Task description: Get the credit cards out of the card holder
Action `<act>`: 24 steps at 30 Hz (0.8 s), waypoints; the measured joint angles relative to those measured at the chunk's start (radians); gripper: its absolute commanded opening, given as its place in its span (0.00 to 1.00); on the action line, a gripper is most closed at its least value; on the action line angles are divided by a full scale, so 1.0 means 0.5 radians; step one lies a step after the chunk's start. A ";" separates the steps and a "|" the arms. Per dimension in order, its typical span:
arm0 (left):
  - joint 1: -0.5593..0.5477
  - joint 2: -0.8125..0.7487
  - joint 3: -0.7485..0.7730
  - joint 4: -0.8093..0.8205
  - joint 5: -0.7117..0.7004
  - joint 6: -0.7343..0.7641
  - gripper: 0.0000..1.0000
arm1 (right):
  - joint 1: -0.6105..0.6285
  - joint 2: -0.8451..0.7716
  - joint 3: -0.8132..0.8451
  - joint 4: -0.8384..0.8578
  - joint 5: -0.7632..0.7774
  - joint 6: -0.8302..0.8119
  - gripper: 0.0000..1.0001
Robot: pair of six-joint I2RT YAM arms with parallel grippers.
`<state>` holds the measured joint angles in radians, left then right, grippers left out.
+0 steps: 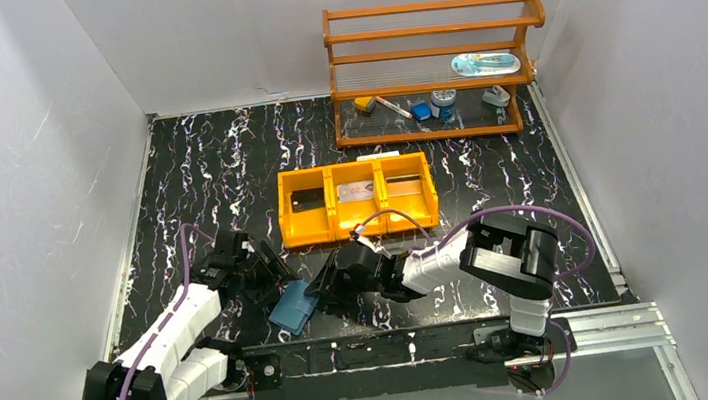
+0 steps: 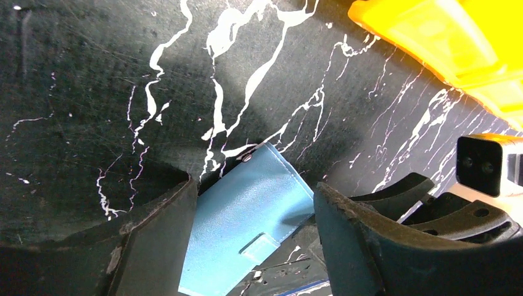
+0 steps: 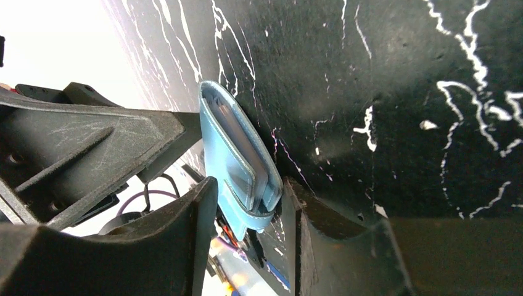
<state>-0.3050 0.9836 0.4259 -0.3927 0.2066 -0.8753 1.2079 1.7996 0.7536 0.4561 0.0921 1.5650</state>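
Black marbled table (image 1: 215,165): by its near edge, the left gripper (image 2: 254,188) straddles the blue card holder (image 1: 294,307), fingers spread, grip uncertain. The right gripper (image 3: 250,184) straddles its right end, fingers part open, not yet closed on it. An orange tray (image 1: 358,230) lies just beyond.

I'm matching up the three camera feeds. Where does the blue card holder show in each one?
Top external: the card holder is low and left of centre, between the two arms' ends.
Left wrist: bottom centre, between the left fingers.
Right wrist: left of centre, seen edge-on between the right fingers.
Shared landmark: the black, white-veined table, visible in all three.
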 measured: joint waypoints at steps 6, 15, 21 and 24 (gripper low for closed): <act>0.000 -0.034 -0.034 0.029 0.041 -0.003 0.65 | -0.002 0.019 0.013 0.015 -0.138 -0.076 0.40; -0.001 -0.068 -0.036 0.028 0.072 0.003 0.74 | -0.002 -0.071 0.017 -0.047 -0.089 -0.233 0.08; -0.001 -0.195 0.121 -0.095 0.015 0.091 0.85 | 0.000 -0.552 0.005 -0.504 0.220 -0.552 0.05; -0.001 -0.233 0.270 -0.146 -0.079 0.179 0.87 | -0.005 -0.877 0.010 -0.916 0.463 -0.702 0.06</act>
<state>-0.3054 0.8673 0.5610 -0.4656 0.1669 -0.7856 1.2053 1.3609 0.7586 -0.0021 0.3237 1.2140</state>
